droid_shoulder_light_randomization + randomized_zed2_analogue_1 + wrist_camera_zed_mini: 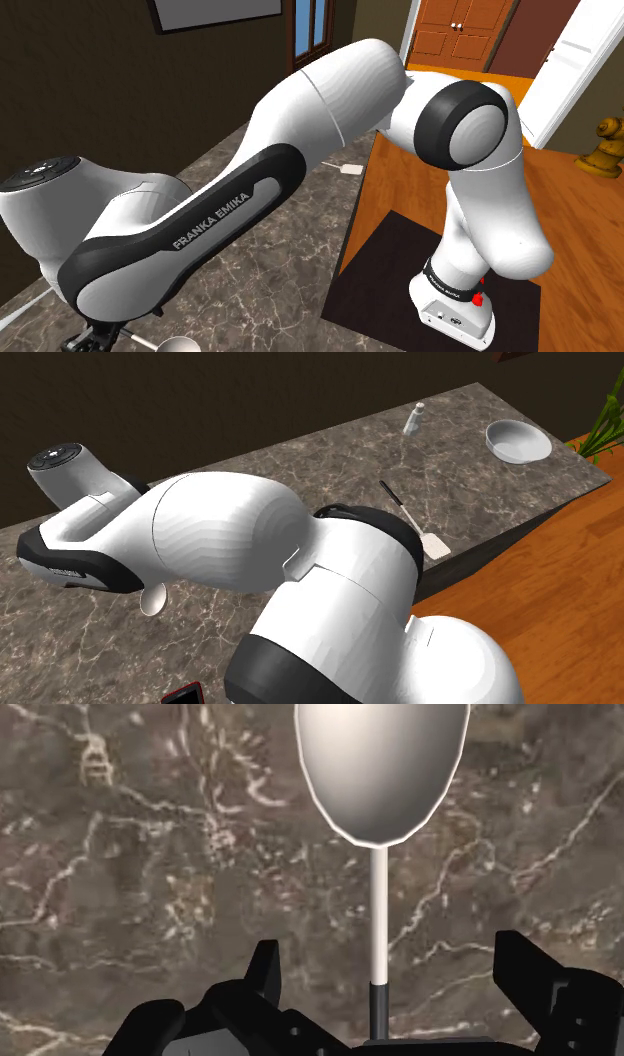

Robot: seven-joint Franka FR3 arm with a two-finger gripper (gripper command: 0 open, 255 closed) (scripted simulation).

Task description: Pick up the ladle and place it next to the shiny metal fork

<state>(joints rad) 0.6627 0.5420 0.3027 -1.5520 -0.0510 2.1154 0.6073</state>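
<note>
Shoulder view has the white arm (330, 90) coming up off its base on the dark stand (385, 275), folding at the big dark elbow joint and then stretching low toward that view's lower left, out over the counter (270, 240). The last link is tipped down, so the gripper (390, 952) looks pretty much straight at the countertop. Both black fingers (265, 966) are spread wide with nothing pinched between them.

Materials-wise, the counter is a dark brown marble-looking slab with pale veins running all over it, and the floor (570, 230) next to it is orange wood.

The ladle (382, 774) is drawn off-white. It has a smooth egg-shaped bowl and a thin straight pale stem that turns dark at the end nearest the hand. It's lying flat on the stone.

As for where it sits: in the wrist view the stem runs right up the gap between the two fingers, roughly midway, and neither finger touches it. The dark tip is in by the palm and the bowl sticks out well past the fingertips. I can't really tell how high the fingers are above the slab.

In the second exterior view you can see the pale bowl peeking out from under the forearm. It's well apart from the spatula (420, 527) (black handle, white blade), the little shaker-type bottle (415, 419) and the white dish (518, 440), which are all off toward that view's right.
</note>
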